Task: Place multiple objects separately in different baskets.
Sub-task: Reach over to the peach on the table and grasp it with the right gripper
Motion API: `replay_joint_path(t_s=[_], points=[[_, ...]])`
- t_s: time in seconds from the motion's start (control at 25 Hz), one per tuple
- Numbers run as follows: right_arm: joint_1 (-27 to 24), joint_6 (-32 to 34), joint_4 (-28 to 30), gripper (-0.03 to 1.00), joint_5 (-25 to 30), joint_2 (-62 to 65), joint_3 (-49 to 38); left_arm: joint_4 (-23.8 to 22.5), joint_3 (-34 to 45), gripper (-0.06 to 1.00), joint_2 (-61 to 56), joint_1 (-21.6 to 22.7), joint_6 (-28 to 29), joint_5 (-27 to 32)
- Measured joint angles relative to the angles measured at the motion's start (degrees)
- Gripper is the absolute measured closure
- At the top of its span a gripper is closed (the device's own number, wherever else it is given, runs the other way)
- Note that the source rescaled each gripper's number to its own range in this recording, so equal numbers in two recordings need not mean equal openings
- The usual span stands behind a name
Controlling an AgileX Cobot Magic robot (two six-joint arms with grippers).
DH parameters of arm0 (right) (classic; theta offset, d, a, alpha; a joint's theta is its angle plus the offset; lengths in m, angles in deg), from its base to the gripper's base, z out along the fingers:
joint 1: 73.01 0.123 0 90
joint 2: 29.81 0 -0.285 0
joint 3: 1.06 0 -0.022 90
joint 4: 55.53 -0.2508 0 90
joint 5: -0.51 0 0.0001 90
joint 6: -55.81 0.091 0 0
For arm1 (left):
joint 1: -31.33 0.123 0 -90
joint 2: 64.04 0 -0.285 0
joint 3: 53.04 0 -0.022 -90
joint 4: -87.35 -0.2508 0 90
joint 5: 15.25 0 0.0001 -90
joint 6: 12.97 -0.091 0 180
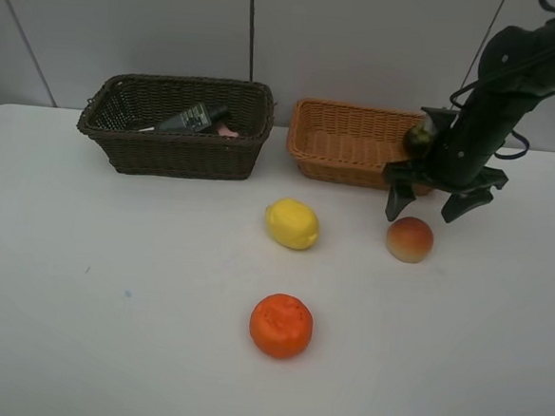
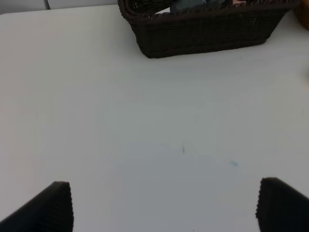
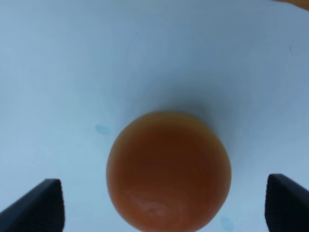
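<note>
Hovering in the high view, the right end effector (image 1: 428, 211) is wide open, empty, just above the peach (image 1: 410, 239) near the tan basket (image 1: 344, 146) at the tabletop's (image 1: 109, 301) far edge. Left wrist view: the left end effector (image 2: 169, 208) gapes empty before the dark basket (image 2: 203, 34). Right wrist view: peach centred between jaws; uneven closing could roll it away.

A lemon (image 1: 292, 223), a peach (image 1: 410, 239) and an orange (image 1: 281, 325) lie apart on the white table (image 1: 109, 301) before a dark brown basket (image 1: 172, 153), holding a tilted grey bottle (image 1: 193, 118), and a tan basket (image 1: 344, 146) beside it.
</note>
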Motion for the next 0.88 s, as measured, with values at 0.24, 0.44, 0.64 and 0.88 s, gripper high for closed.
replay_joint_path(t_s=[0.24,0.44,0.64,0.88], points=[[0.0,0.0,0.3,0.02,-0.7,-5.6,-0.1,0.0,0.0,-0.06,0.0,0.0,0.0,0.0],[0.0,0.1,0.8,0.02,-1.6,-7.8,-0.1,0.0,0.0,-0.06,0.0,0.0,0.0,0.0],[0.0,0.1,1.6,0.52,-1.5,-7.9,0.0,0.0,0.0,-0.06,0.0,0.0,0.0,0.0],[0.0,0.0,1.6,0.82,-0.4,-8.1,0.3,0.0,0.0,-0.06,0.0,0.0,0.0,0.0]])
